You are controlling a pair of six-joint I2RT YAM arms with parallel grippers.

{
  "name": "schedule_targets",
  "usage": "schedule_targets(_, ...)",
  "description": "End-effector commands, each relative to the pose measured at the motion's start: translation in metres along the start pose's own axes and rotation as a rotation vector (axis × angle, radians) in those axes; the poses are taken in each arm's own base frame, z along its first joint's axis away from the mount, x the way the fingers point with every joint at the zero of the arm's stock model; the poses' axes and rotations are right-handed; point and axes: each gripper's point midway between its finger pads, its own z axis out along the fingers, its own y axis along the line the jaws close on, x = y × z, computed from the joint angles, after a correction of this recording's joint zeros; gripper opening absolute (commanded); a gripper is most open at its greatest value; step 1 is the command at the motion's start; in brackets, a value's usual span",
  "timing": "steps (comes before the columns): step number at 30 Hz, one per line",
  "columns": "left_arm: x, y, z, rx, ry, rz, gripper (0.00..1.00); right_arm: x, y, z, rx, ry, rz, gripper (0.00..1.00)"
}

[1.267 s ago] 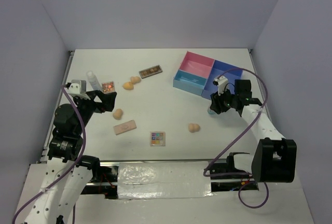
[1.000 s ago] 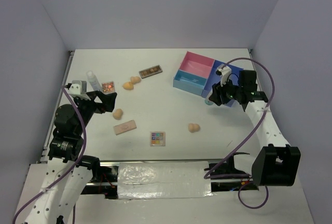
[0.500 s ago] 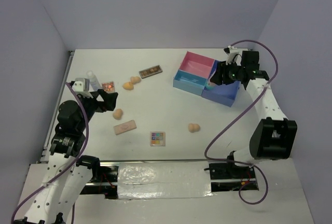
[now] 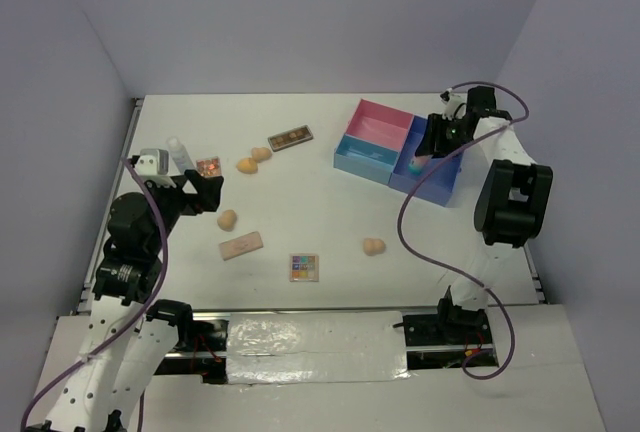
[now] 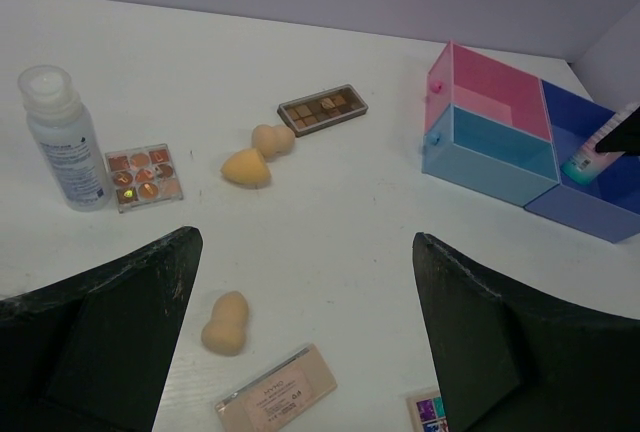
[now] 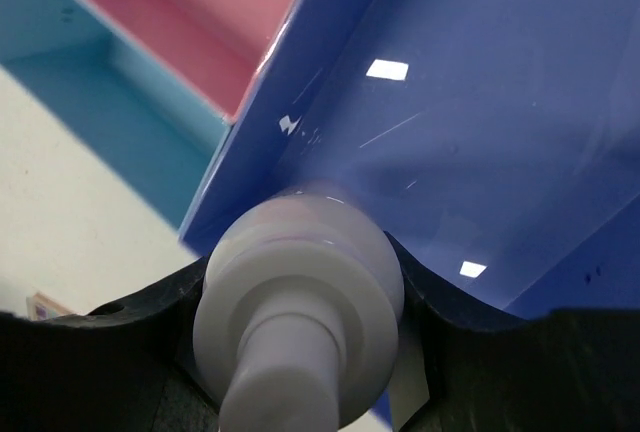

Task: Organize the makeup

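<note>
Your left tool is hanging wide open and empty over the near-left tabletop. Its wrist view is showing the white bottle slanting, teal end down in the tray's blue compartment. Your right tool, clamping it, is reaching farther than before.

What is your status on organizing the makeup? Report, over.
Left gripper open, empty. Right gripper shut on small bottle, tilted, at tray's dark blue compartment. No obstruction seen.
</note>
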Motion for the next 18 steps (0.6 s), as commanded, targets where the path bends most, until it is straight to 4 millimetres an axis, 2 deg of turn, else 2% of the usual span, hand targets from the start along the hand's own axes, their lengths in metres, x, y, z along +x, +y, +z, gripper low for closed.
schedule_targets(1, -0.025, -0.004, 0.000, 0.000, -0.061, 0.004, 0.99, -0.013, 0.003, 0.001, -0.034, 0.036, 0.019, 0.11)
schedule_targets(2, -0.026, -0.004, 0.000, -0.001, -0.062, 0.004, 0.99, -0.006, -0.002, 0.013, -0.045, 0.076, 0.043, 0.11)
schedule_targets(7, -0.028, -0.004, 0.003, -0.011, -0.047, 0.012, 0.99, -0.005, -0.005, 0.025, -0.074, 0.141, 0.084, 0.20)
schedule_targets(9, -0.029, -0.003, 0.003, -0.015, -0.050, 0.013, 0.99, 0.002, -0.008, 0.032, -0.074, 0.181, 0.107, 0.28)
schedule_targets(10, -0.030, -0.003, 0.003, -0.015, -0.052, 0.010, 0.99, 0.000, -0.009, 0.032, -0.071, 0.179, 0.105, 0.34)
schedule_targets(11, -0.029, -0.003, 0.004, -0.017, -0.052, 0.009, 0.99, 0.001, -0.011, 0.035, -0.067, 0.186, 0.109, 0.44)
schedule_targets(14, -0.028, -0.001, 0.004, -0.027, -0.049, 0.005, 0.99, -0.001, -0.014, 0.036, -0.056, 0.181, 0.110, 0.61)
schedule_targets(15, -0.028, -0.001, 0.004, -0.029, -0.045, 0.000, 0.99, -0.005, -0.015, 0.034, -0.050, 0.169, 0.104, 0.63)
schedule_targets(18, -0.026, 0.016, 0.004, -0.131, -0.024, -0.017, 0.99, -0.017, -0.016, 0.028, -0.024, 0.132, 0.080, 0.82)
